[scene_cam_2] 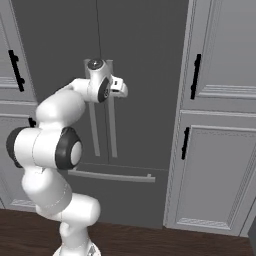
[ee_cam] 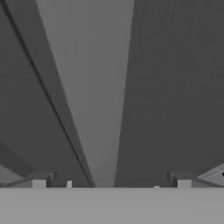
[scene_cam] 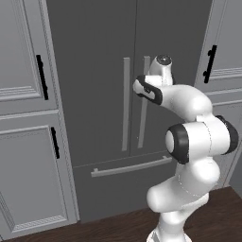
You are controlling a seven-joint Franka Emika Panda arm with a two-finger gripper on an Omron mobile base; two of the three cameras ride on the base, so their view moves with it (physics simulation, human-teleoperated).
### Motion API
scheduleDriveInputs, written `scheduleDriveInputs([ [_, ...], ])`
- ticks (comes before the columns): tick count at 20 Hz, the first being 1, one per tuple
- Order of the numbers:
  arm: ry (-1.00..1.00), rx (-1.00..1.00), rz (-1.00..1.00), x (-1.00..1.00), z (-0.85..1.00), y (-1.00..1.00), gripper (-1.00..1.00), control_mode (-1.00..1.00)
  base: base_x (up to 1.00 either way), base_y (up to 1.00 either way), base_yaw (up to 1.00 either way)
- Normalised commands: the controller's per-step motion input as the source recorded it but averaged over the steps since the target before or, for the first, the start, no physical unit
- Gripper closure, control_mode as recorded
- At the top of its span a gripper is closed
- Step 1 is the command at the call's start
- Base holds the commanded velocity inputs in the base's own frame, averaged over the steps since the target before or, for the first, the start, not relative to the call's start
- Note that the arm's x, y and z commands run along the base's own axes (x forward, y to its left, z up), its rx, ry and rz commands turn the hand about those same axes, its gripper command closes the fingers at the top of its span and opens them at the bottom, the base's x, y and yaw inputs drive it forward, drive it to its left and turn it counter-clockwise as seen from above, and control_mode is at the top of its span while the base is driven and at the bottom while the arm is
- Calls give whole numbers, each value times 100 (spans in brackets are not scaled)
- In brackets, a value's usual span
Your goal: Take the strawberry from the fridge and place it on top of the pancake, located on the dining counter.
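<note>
- The arm [scene_cam: 189, 142] rises from the dark wood floor [scene_cam: 222, 208] in front of the fridge [scene_cam: 94, 71] and bends forward at shoulder height, its wrist reaching toward the fridge doors.
- The gripper [ee_cam: 111, 181] stands wide; in the hand view its two fingertips [ee_cam: 39, 183] sit far apart at the bottom, and nothing is clamped between them.
- In the hand view a pale grey bar handle [ee_cam: 94, 87] runs up from between the fingertips, close ahead, with dark door surface to either side.
- In the base views the hand is at the upper part of the right door's handle [scene_cam: 144, 123], near its top end; whether it touches cannot be told.
- The fridge is shut: both doors closed, the two long handles side by side at the middle seam, the left one [scene_cam: 125, 104] free.
- Below them the bottom drawer [scene_cam: 118, 189] is closed, its bar handle [scene_cam: 130, 167] lying crosswise.
- Light grey panelled cabinets [scene_cam: 23, 118] with black handles [scene_cam: 41, 75] flank the fridge on both sides.
</note>
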Motion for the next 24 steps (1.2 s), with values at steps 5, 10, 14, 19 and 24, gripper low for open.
scheduleDriveInputs([
  [5,-8,0,0,43,-4,-4,-100,-100,0,0,0],
  [10,-7,0,0,49,-3,0,-100,-100,0,0,0],
  [14,-16,0,0,39,-16,0,-100,-100,0,0,0],
  [19,-29,-3,0,20,-43,0,-100,-100,0,0,0],
  [24,-6,0,0,32,-13,0,100,-100,0,0,0],
])
